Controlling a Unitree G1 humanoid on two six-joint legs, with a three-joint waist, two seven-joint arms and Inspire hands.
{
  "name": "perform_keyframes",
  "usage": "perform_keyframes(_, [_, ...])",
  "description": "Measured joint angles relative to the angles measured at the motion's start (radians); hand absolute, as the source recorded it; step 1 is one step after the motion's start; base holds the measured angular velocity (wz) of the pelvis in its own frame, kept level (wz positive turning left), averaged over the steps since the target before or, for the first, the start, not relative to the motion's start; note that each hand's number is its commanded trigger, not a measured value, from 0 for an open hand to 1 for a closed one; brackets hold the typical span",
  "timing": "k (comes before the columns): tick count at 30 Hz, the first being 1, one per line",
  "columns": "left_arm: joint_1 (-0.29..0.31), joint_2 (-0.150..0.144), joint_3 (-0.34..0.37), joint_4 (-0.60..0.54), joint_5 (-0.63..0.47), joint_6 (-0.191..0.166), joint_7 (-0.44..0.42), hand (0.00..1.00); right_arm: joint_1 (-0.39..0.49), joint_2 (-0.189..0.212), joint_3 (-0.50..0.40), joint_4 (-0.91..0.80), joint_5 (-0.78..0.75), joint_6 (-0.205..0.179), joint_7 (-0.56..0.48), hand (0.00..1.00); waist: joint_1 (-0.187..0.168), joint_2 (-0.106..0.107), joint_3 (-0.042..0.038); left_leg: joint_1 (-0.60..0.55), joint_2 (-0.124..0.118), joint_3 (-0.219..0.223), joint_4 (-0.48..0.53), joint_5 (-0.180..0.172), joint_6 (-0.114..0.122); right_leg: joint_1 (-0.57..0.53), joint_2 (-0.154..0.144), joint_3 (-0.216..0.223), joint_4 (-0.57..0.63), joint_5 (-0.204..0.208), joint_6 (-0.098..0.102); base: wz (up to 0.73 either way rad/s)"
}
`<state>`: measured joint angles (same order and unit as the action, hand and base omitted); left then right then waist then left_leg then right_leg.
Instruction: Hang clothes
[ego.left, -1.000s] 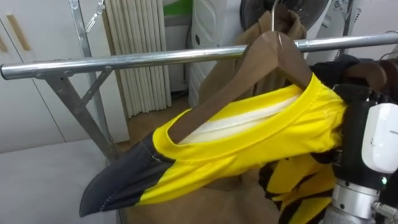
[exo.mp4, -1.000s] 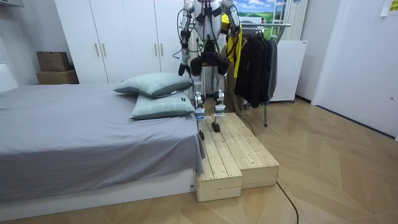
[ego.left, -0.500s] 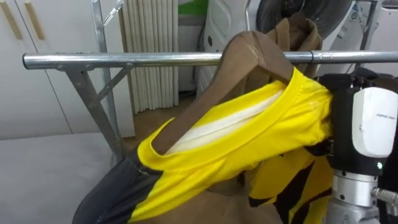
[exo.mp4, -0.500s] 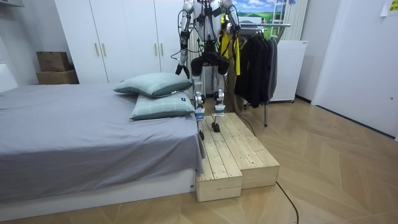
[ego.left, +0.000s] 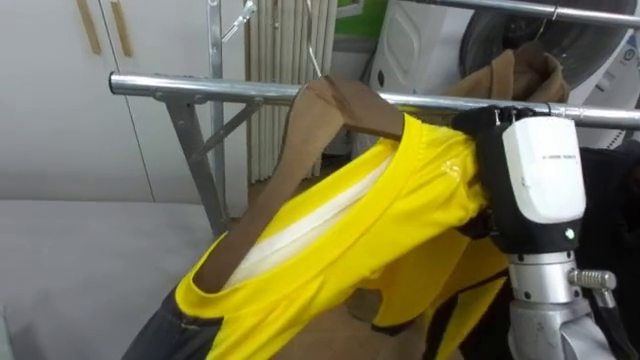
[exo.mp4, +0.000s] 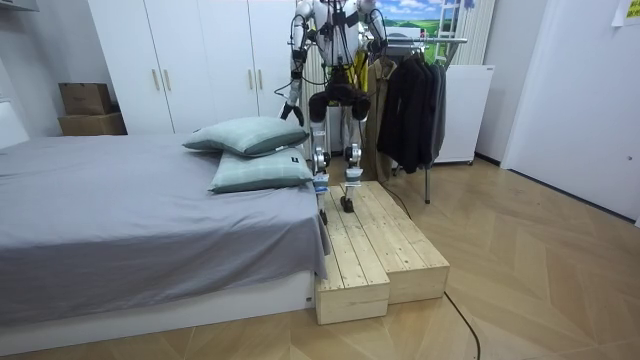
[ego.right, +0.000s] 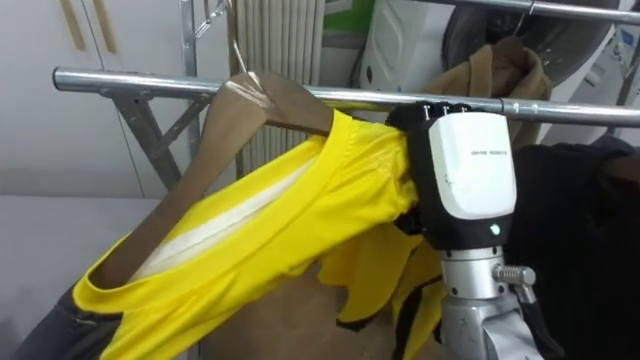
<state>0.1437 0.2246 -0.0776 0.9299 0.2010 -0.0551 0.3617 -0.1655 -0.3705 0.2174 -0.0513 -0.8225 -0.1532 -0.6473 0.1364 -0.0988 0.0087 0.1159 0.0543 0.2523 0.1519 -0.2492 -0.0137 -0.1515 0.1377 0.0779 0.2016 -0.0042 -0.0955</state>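
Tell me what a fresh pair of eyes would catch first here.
A bright yellow shirt on a wooden hanger stands out in the middle of the eye views. It tilts steeply down to the left, with its top at the metal rail. The right robot hand is at the shirt's upper end, right of centre.

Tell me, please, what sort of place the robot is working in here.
Probably a bedroom: a bed with a grey cover and two pillows, white wardrobes along the wall, and a clothes rail hung with dark garments.
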Motion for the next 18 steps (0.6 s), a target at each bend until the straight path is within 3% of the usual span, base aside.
perform_keyframes(9, [-0.005,0.001,0.0,-0.029,0.0,-0.021,0.0,0.0,0.0,-0.001,0.028,0.007,0.01,-0.02,0.079,1.0,0.007,0.0,0.0001,-0.001,0.001,-0.024,0.006,0.001,0.0,0.002,-0.012,-0.021,-0.001,-0.004,-0.003,0.05])
perform_keyframes(15, [0.007,0.0,0.001,-0.035,0.01,-0.018,-0.003,0.0,0.0,-0.001,0.028,0.051,0.129,-0.018,0.129,1.0,0.007,0.0,0.0008,0.0,0.0,-0.026,0.007,0.001,0.0,0.005,-0.013,-0.023,-0.003,-0.005,-0.003,0.01])
perform_keyframes(18, [0.005,-0.006,0.0,-0.039,0.007,-0.018,-0.016,0.0,0.0,0.001,0.028,0.098,0.14,-0.02,0.149,1.0,0.005,0.009,0.0063,0.005,0.0,-0.039,0.007,0.001,-0.001,0.015,-0.016,-0.035,-0.005,-0.005,-0.003,0.12])
